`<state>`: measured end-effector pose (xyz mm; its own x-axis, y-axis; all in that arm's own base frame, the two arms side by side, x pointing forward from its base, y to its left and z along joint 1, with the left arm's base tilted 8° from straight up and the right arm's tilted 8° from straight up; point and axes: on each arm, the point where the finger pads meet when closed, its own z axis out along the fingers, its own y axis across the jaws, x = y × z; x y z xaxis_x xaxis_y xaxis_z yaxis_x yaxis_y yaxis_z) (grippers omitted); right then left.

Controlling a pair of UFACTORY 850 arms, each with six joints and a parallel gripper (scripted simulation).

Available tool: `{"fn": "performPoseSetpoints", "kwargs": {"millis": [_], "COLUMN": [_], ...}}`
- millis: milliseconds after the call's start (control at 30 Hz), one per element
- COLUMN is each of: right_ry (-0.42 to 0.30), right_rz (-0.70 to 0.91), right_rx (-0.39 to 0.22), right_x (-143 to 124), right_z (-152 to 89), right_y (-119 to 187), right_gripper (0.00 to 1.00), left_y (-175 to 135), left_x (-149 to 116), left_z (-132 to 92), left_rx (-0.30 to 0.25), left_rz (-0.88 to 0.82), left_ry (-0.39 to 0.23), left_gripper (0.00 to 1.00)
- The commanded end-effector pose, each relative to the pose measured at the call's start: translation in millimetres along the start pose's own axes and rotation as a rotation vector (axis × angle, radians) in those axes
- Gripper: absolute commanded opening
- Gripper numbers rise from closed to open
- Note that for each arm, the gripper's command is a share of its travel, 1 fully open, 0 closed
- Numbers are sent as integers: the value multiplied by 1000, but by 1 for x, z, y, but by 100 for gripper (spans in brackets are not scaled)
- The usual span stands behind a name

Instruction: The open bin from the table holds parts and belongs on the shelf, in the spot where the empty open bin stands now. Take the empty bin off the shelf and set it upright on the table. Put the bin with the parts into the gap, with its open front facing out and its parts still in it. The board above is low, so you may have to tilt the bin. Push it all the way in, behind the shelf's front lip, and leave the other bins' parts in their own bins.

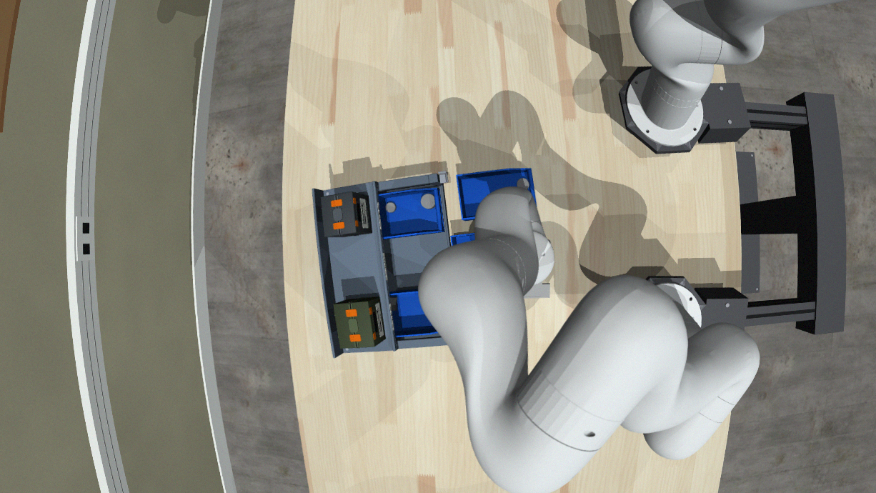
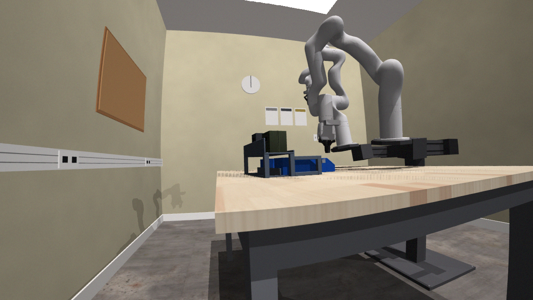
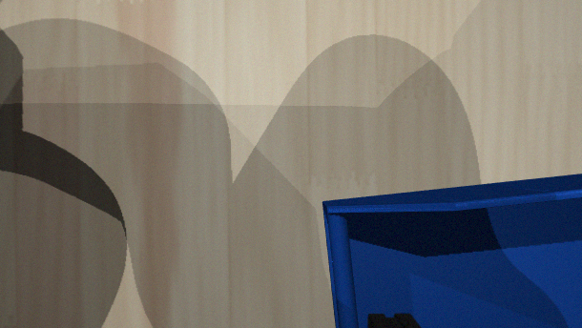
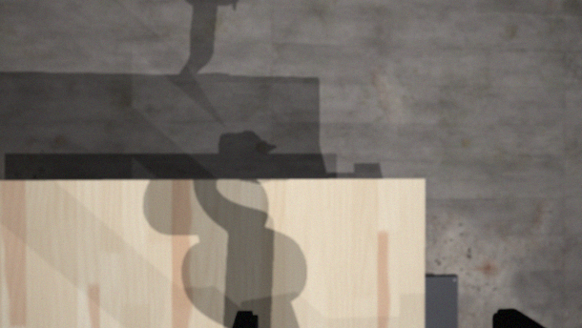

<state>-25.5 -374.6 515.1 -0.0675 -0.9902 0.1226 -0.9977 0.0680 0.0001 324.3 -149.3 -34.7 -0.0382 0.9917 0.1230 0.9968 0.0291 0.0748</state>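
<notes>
The grey shelf (image 1: 352, 260) (image 2: 291, 164) has blue bins at both ends of its front row: one (image 1: 409, 221) with two grey discs and one (image 1: 414, 315) partly hidden. The gap between them shows bare grey. A blue bin (image 1: 487, 191) with a round grey part stands on the table before the shelf. Another blue bin (image 1: 461, 238) beside it is mostly hidden by the left arm; its contents are hidden. My left gripper (image 2: 327, 150) (image 3: 391, 317) is shut and empty, above a blue bin (image 3: 338, 267); which bin is unclear. My right gripper (image 4: 379, 320) is open and empty, high over the table edge.
A dark grey case (image 1: 346, 214) and a green case (image 1: 357, 323) (image 2: 275, 141) stand on the shelf's upper board, at its two ends. The left arm (image 1: 588, 379) crosses over the table and hides part of the shelf front. The right arm (image 1: 668, 36) is off to one side.
</notes>
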Motion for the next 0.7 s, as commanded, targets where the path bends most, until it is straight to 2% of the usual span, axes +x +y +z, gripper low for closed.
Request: {"fn": "performPoseSetpoints", "kwargs": {"millis": [0, 67, 667], "right_ry": [2, 2, 2], "right_rz": [0, 0, 0], "right_rx": [0, 0, 0], "right_x": [0, 0, 0], "right_z": [-1, -1, -1], "right_y": [0, 0, 0], "right_gripper": [100, 100, 100], "left_y": [6, 6, 25], "left_x": [4, 4, 17], "left_z": [-3, -3, -14], "left_rx": [3, 3, 5], "left_rz": [99, 99, 450], "left_ry": [12, 12, 23], "left_gripper": [0, 0, 0]}}
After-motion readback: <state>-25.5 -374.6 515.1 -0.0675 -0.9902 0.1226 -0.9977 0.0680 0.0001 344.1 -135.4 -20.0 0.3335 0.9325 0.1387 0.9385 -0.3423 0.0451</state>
